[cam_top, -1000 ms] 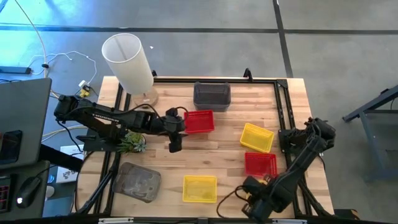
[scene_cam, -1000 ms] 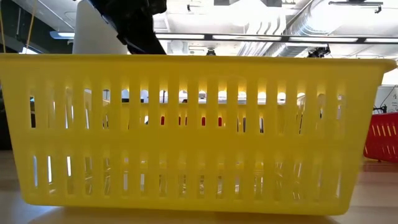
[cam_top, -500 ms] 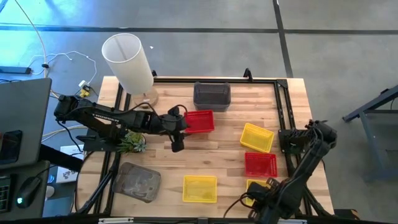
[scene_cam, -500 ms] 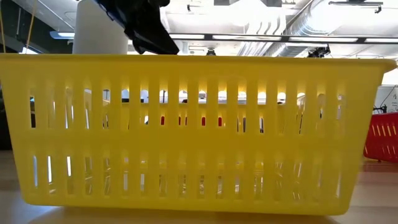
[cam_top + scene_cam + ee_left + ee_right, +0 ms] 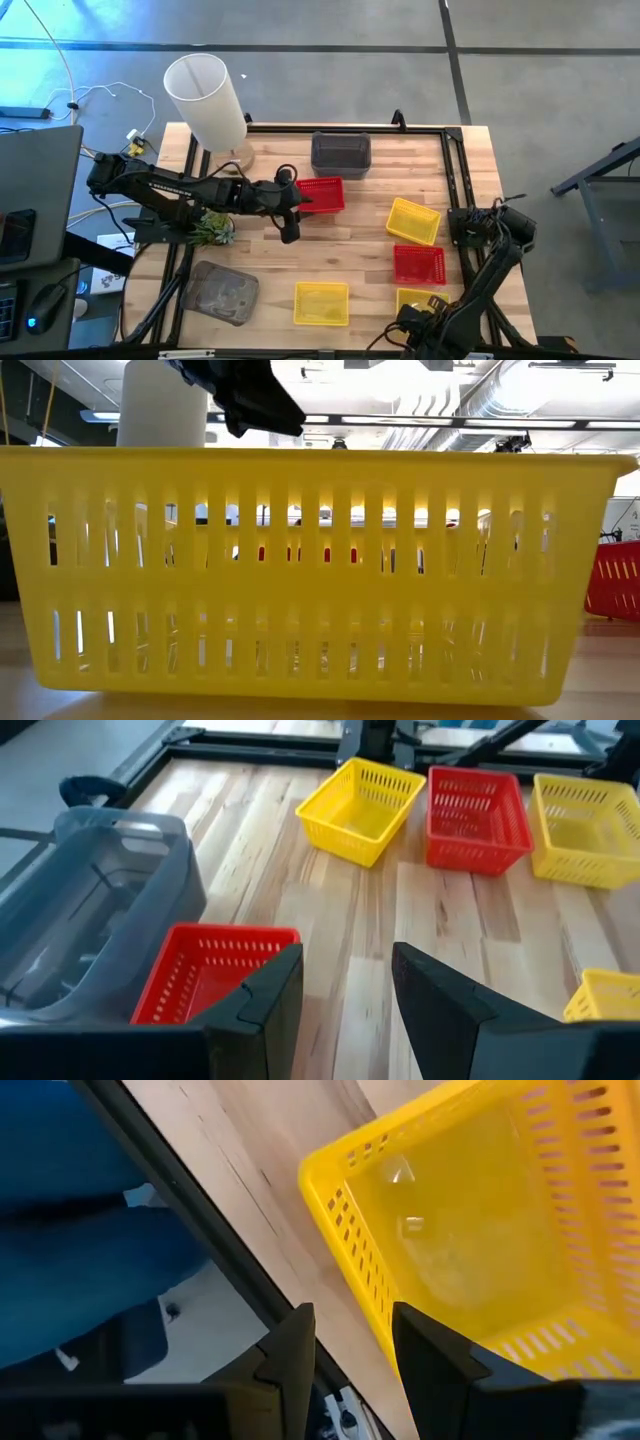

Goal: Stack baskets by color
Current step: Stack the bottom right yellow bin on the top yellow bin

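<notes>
Several baskets rest on their bottoms on the wooden table (image 5: 260,260). They are a dark grey one (image 5: 340,152), a red one (image 5: 322,195), a yellow one (image 5: 413,220), a red one (image 5: 418,263) and a yellow one (image 5: 320,303). Another yellow basket (image 5: 480,1230) sits at the near right. My right gripper (image 5: 345,1355) hangs open, pointing down over this basket's side wall (image 5: 350,1270). My left gripper (image 5: 345,990) is open in the air beside the red basket (image 5: 205,970), pointing toward the table's right edge and slightly down.
A tall white cylinder (image 5: 205,95) on a wooden base stands at the far left. A green leafy clump (image 5: 210,228) and a flat grey container (image 5: 222,292) lie near the left edge. The low view is filled by the near yellow basket (image 5: 320,570).
My right gripper has moved toward the table's near edge and down, and now stands lower over the near-right yellow basket. My left gripper has tipped upward a little in place. No basket has moved.
</notes>
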You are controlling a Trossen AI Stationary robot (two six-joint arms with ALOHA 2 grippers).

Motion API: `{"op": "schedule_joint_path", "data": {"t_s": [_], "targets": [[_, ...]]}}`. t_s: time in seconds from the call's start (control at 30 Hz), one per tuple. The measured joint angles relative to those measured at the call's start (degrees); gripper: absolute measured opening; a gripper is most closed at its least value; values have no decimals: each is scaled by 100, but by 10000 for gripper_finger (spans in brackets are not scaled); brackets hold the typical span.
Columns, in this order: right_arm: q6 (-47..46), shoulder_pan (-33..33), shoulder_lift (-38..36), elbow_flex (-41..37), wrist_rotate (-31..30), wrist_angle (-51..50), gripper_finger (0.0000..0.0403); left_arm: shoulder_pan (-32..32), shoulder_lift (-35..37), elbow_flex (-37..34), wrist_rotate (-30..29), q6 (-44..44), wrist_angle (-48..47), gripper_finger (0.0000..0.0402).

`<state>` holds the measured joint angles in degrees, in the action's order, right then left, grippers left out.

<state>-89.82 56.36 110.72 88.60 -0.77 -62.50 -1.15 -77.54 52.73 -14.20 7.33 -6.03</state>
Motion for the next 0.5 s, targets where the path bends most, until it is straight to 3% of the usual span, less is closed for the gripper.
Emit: {"op": "schedule_joint_path", "data": {"t_s": [0.5], "targets": [[-33, 70, 500, 2, 185, -34, 124, -5, -2, -2, -8, 0, 245, 141]]}}
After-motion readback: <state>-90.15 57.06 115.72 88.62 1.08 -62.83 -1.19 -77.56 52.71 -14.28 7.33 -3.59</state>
